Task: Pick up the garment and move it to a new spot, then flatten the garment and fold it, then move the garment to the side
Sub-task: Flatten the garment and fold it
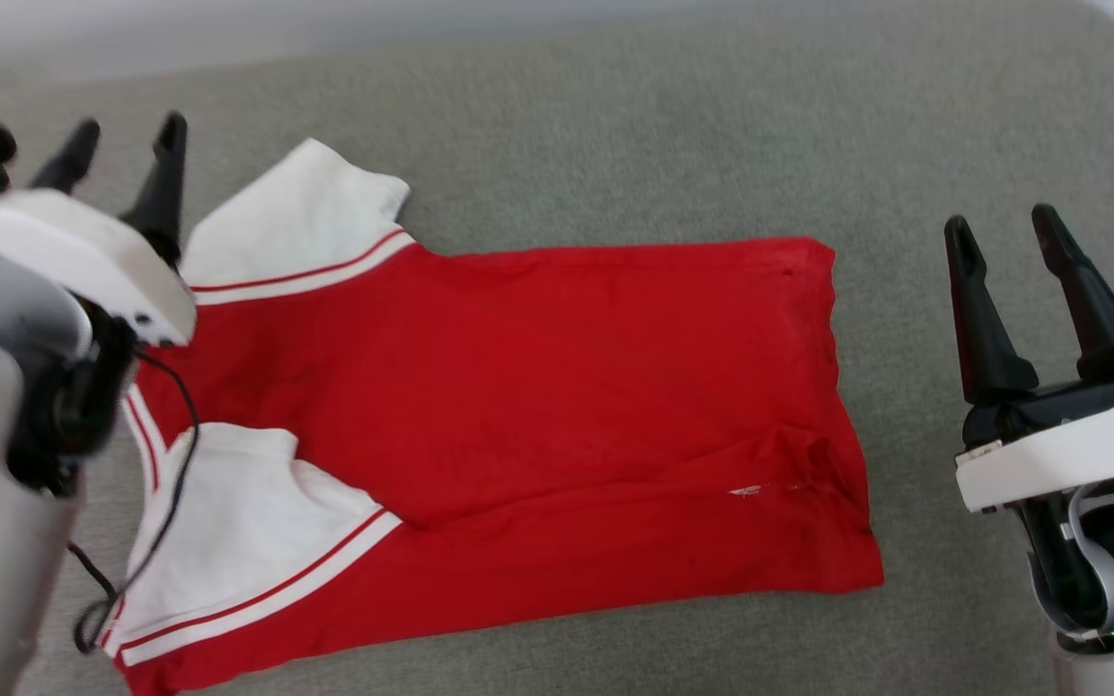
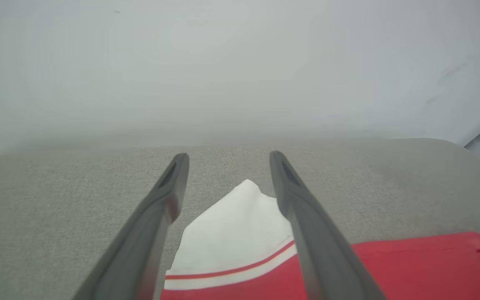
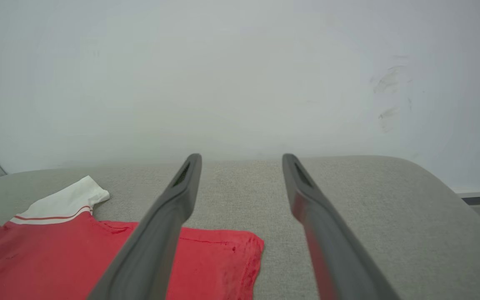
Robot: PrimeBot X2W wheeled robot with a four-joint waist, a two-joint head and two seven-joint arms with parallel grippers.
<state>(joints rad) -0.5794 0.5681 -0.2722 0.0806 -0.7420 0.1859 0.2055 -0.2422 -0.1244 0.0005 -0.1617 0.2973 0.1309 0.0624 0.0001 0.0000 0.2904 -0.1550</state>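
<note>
The garment (image 1: 518, 406), a red shirt with white striped sleeves, lies folded lengthwise on the grey cushion, collar end at the left and hem at the right. My left gripper (image 1: 124, 143) hovers open above its far white sleeve (image 2: 231, 225), nothing between the fingers. My right gripper (image 1: 1007, 237) stands open to the right of the hem, clear of the cloth. The right wrist view has the garment (image 3: 77, 258) at lower left, behind the left finger. Any lettering is hidden.
The grey cushioned surface (image 1: 615, 126) runs wide behind and to the right of the shirt; its rounded edge (image 3: 444, 183) curves off at the right. A pale wall (image 2: 240, 62) rises behind it. A black cable (image 1: 170, 483) from my left arm dangles over the near sleeve.
</note>
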